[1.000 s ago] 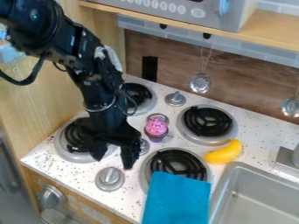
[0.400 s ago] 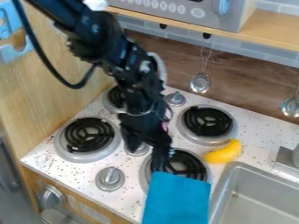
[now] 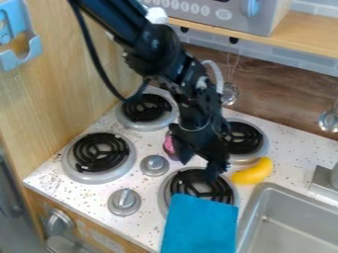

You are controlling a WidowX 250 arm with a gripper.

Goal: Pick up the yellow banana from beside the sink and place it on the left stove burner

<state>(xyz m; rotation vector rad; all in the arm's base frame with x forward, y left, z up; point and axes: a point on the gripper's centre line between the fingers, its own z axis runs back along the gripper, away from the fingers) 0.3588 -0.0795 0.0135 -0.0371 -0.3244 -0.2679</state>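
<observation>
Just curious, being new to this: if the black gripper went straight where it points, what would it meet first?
The gripper would probably meet the black burner coil partly covered by the blue cloth, though depth is hard to judge.

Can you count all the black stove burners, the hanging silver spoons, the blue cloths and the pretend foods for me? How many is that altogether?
Black burners: 4
Silver spoons: 2
Blue cloth: 1
Pretend foods, yellow banana and pink cupcake: 2
Total: 9

This is a toy kitchen: I see a stove [image 3: 146, 167] with black burners [image 3: 100, 152], and beside it a sink [image 3: 290, 220].
</observation>
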